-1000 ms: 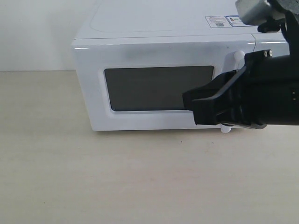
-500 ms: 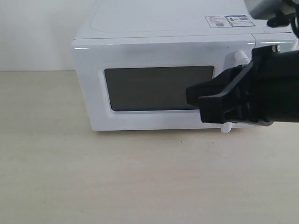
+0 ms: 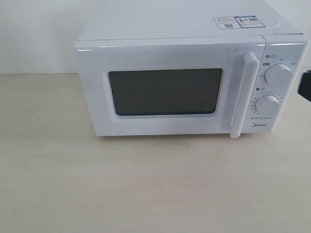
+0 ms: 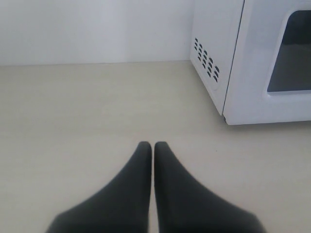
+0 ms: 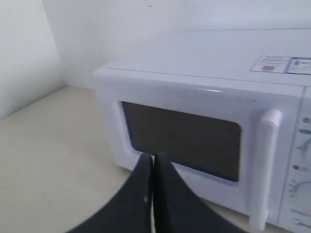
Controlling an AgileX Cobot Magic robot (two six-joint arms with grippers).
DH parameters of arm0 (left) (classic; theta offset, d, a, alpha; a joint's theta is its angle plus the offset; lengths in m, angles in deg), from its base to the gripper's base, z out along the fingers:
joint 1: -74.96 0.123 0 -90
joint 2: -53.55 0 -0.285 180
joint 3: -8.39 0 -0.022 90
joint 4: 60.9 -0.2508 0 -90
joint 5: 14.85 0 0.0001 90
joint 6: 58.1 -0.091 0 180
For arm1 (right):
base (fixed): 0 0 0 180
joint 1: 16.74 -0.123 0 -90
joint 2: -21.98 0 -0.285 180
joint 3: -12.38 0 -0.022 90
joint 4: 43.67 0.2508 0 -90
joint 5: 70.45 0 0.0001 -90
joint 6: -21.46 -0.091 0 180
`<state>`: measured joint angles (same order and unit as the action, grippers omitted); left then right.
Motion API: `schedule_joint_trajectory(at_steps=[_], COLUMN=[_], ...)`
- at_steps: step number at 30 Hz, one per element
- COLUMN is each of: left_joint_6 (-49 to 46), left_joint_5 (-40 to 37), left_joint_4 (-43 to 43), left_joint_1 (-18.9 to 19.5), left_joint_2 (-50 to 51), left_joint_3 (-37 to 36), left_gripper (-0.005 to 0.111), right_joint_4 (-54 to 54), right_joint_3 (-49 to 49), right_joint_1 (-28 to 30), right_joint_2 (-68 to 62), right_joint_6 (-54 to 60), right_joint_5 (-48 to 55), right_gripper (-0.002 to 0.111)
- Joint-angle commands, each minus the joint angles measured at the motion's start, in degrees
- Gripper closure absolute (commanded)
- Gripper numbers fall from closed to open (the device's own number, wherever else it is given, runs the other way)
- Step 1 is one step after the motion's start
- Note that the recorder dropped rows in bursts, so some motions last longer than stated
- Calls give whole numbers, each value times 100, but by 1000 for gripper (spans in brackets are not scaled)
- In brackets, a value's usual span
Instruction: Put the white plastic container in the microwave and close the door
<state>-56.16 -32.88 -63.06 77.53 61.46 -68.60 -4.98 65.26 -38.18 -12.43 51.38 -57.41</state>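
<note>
The white microwave stands at the back of the table with its door shut, dark window and long vertical handle facing me. The white plastic container is out of view. My right gripper is shut and empty, its tips off to the right, pointing toward the door; only a dark sliver of that arm shows at the exterior view's right edge. My left gripper is shut and empty over bare table, off the microwave's vented side.
Two round dials sit right of the handle, and a label sticker lies on the microwave's top. A white wall runs behind. Beige tabletop stretches in front of and left of the microwave.
The right arm, which covered the handle and dials, has pulled away to the right and nearly out of the exterior view. The door stays shut.
</note>
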Motion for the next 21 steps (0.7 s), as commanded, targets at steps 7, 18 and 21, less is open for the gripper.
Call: schedule_joint_trajectory(at_steps=[7,18,21], left_joint_6=[-31,-31,-31], left_joint_5=[4,15,15], left_joint_4=[-18,-18,-18], left_joint_1=[12,13,13], left_joint_2=[-13,-13,-13], left_joint_3=[-23,-23,-23], left_gripper=[103,103,103], right_joint_4=[-45,2,-34], right_joint_3=[1503,2433,2433], right_joint_1=[1299,1472,1520], right_joint_2=[2070,2663,2663], right_joint_6=[59,3,46], right_joint_5=[-386,-557,-440], right_gripper=[108,108,108])
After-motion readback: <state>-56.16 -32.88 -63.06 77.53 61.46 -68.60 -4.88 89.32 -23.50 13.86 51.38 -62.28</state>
